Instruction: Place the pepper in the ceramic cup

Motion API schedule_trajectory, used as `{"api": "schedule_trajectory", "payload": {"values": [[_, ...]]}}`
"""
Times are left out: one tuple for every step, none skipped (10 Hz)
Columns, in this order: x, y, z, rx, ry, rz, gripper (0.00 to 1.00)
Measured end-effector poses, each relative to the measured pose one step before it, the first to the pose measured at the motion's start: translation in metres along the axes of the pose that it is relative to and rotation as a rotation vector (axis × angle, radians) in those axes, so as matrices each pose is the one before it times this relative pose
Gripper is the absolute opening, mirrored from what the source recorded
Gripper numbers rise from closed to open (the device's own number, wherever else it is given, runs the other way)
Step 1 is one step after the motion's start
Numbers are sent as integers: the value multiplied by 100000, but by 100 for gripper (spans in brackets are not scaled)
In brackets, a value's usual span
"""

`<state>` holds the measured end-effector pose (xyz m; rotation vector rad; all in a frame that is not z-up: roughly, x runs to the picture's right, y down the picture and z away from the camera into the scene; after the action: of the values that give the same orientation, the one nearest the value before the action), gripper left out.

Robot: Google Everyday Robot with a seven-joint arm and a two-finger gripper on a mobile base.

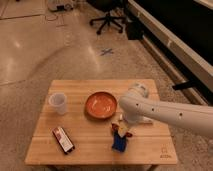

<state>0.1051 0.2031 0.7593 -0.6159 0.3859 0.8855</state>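
The pepper [120, 130], small and red, lies on the wooden table [90, 150] just in front of the orange bowl, touching the top of a blue sponge [119, 143]. The ceramic cup [58, 103], pale and empty-looking, stands near the table's left edge. My white arm [165, 112] reaches in from the right. Its gripper [121, 119] hangs at the arm's end, close above the pepper, open with nothing held. The arm hides the table surface behind the pepper.
An orange bowl [101, 104] sits mid-table between cup and pepper. A red-and-black packet [63, 139] lies front left. A white oblong object [144, 120] shows under the arm. An office chair [107, 20] stands on the floor far behind.
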Motion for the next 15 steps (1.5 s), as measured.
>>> {"api": "schedule_trajectory", "payload": {"values": [[-647,808,586,-1104,318,-1478,80],[-563,526,463,-814,-47,-1117,80],[-500,244,345,-545,-567,-545,80],[-542,75,473,-466,-959,-457,80],[-342,30,250,-265,-767,-368,79],[-228,-70,168,124,-616,-398,76],[-274,-160,186,296,-824,-401,65],[-91,-193,192,445,-241,-183,55],[-13,-220,230,468,-29,-76,46],[103,-304,356,732,420,-33,35],[76,-168,249,547,475,25,26],[28,-81,253,638,562,-284,16],[47,34,241,452,665,-359,7],[120,4,183,484,732,-174,1],[95,66,-91,333,254,-179,0]]}}
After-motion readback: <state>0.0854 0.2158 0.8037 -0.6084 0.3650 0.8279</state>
